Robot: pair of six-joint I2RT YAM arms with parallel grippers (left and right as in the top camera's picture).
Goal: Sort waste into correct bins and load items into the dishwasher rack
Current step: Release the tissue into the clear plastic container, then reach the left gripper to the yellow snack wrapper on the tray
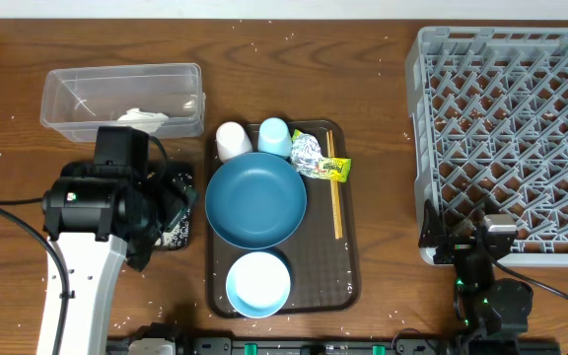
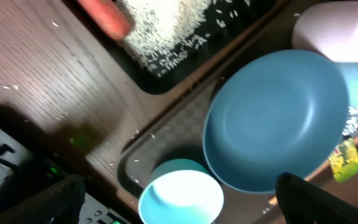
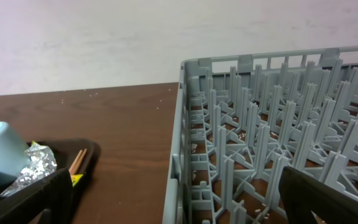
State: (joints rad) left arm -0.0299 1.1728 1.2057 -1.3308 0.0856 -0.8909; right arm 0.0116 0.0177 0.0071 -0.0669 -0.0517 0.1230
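Note:
The dark-blue dish [image 1: 256, 199], small white bowl [image 1: 258, 283], white cup [image 1: 233, 140], light-blue cup [image 1: 274, 136], foil ball [image 1: 306, 150], yellow-green packet [image 1: 335, 170] and chopsticks [image 1: 337, 202] lie on the brown serving tray [image 1: 348, 266]. The tissue [image 1: 144, 118] is in the clear tub [image 1: 121, 74]. My left gripper [image 1: 171, 202] is open and empty over the black tray [image 2: 166, 78], which holds the carrot [image 2: 104, 15] and rice [image 2: 160, 31]. My right gripper [image 3: 176, 199] is open and empty at the grey rack's [image 1: 511, 128] front left corner. The brown food lump is hidden.
Rice grains are scattered over the wooden table [image 1: 383, 99]. The left arm's white link [image 1: 77, 286] covers the table left of the serving tray. In the left wrist view the dish [image 2: 278, 118] and bowl [image 2: 182, 196] lie below the open fingers.

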